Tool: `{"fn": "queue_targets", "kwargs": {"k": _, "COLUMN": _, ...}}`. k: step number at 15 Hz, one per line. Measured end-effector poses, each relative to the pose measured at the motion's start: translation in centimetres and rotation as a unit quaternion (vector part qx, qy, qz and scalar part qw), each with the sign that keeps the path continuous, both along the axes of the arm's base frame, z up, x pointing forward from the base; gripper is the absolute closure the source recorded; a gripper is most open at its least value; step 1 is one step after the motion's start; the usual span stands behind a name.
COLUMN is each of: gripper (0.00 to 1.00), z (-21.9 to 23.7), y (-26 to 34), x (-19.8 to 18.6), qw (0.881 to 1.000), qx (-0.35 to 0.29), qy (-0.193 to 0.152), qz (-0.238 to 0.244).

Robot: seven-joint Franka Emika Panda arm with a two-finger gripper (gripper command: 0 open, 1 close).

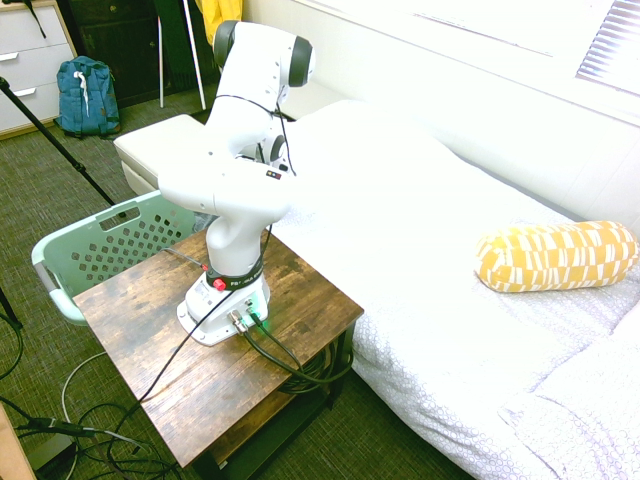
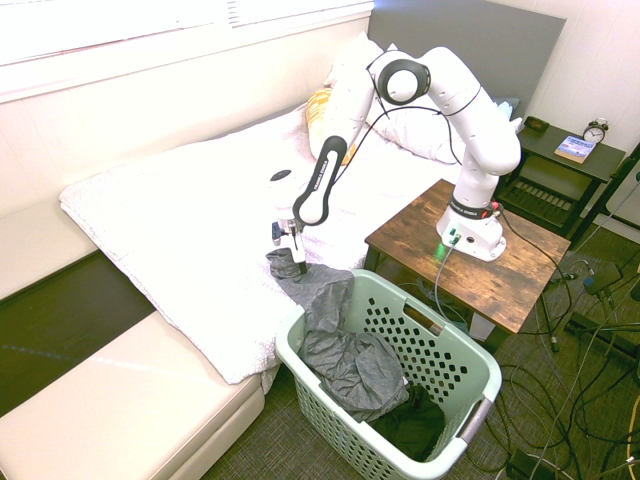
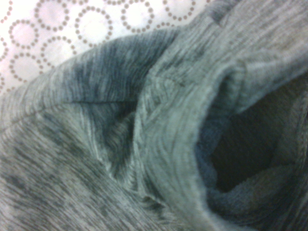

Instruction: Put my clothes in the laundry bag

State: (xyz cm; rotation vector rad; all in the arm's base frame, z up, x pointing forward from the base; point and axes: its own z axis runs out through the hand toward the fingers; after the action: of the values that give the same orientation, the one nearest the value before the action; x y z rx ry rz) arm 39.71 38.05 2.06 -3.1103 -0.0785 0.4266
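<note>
The clothes (image 2: 340,350), dark grey fabric with lighter folds, drape from the bed's corner over the rim into the mint-green laundry bag (image 2: 482,362), a perforated basket on the floor beside the bed. One bunched end of the fabric still lies on the white bedspread. My gripper (image 2: 293,252) points straight down onto that bunched end and is shut on it. The wrist view is filled with grey fabric (image 3: 120,144) over the dotted bedspread. In the first exterior view the basket (image 1: 60,272) shows behind the arm, and the gripper and clothes are hidden.
A yellow-and-white bolster pillow (image 1: 555,255) lies on the bed near the headboard. The arm stands on a wooden table (image 2: 520,270) right beside the basket. A cream bench (image 2: 120,400) runs along the bed's foot. A teal backpack (image 1: 87,95) leans on drawers.
</note>
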Motion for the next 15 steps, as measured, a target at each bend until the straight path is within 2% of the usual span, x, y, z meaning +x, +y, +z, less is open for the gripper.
{"fn": "queue_targets", "kwargs": {"k": 4, "gripper": 1.00, "z": 3.1, "y": -0.7, "x": -0.6, "qw": 1.000, "qx": 0.003, "qy": -0.009, "qz": -0.012}}
{"fn": "queue_targets", "kwargs": {"k": 7, "gripper": 1.00, "z": 8.2, "y": -1.5, "x": -4.3, "qw": 1.000, "qx": -0.002, "qy": -0.018, "qz": -0.024}}
{"fn": "queue_targets", "kwargs": {"k": 10, "gripper": 1.00, "z": 12.6, "y": 0.3, "x": -12.9, "qw": 0.999, "qx": -0.020, "qy": -0.033, "qz": -0.032}}
{"fn": "queue_targets", "kwargs": {"k": 12, "gripper": 1.00, "z": 14.3, "y": 1.1, "x": -21.9, "qw": 0.998, "qx": -0.037, "qy": -0.040, "qz": -0.020}}
{"fn": "queue_targets", "kwargs": {"k": 14, "gripper": 1.00, "z": 14.8, "y": 0.5, "x": -30.5, "qw": 0.997, "qx": -0.048, "qy": -0.062, "qz": -0.005}}
{"fn": "queue_targets", "kwargs": {"k": 15, "gripper": 0.00, "z": 14.8, "y": 0.4, "x": -33.5, "qw": 0.996, "qx": -0.054, "qy": -0.074, "qz": 0.003}}
